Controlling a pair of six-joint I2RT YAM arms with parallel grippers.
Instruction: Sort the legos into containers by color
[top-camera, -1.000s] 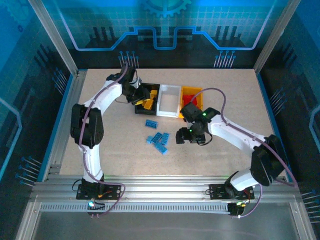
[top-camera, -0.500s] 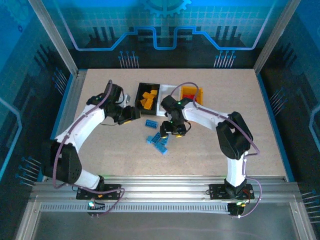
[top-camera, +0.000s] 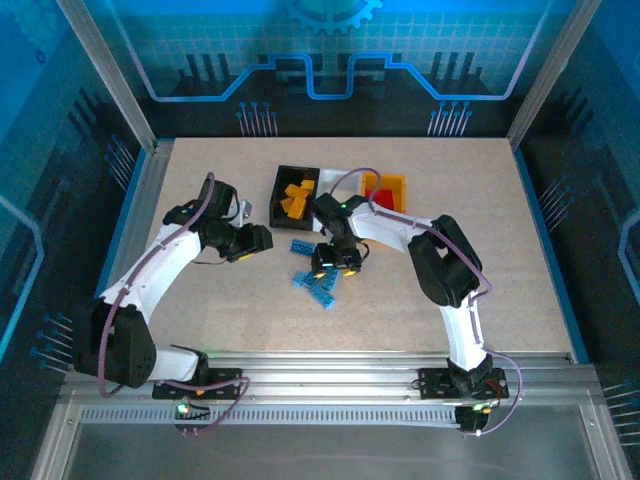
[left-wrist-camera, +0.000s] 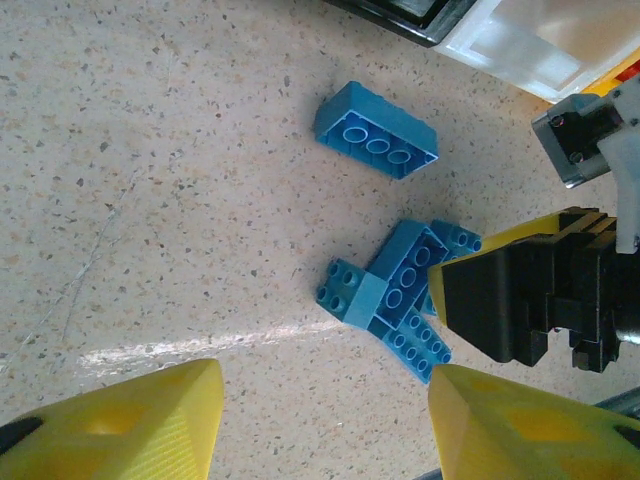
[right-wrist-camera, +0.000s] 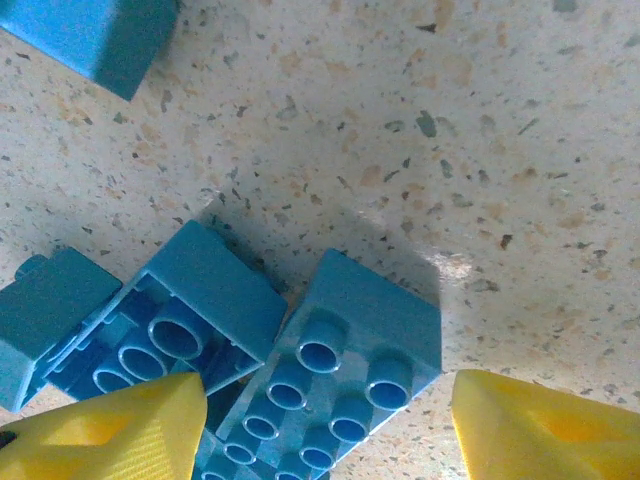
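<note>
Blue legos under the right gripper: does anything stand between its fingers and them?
Nothing visible does. The right gripper hangs open directly above the blue legos, its yellow fingers spread apart, with no other object between.

A flat, speckled beige tabletop (top-camera: 480, 250) is lying inside a booth. A glossy blue back panel printed with a pale grid and circuit lines (top-camera: 440, 50) is standing behind it, and a blue gear graphic (top-camera: 330, 12) is showing at the panel's top edge. Slanting silver aluminium posts (top-camera: 105, 70) are framing the corners. Ribbed silver aluminium rails (top-camera: 330, 385) are running along the near edge, and a thin blue strip (top-camera: 545, 235) is lining the right side. Bluish light is tinting everything. Up close, a pale streak of glare (left-wrist-camera: 170, 345) is crossing the speckled surface.
</note>
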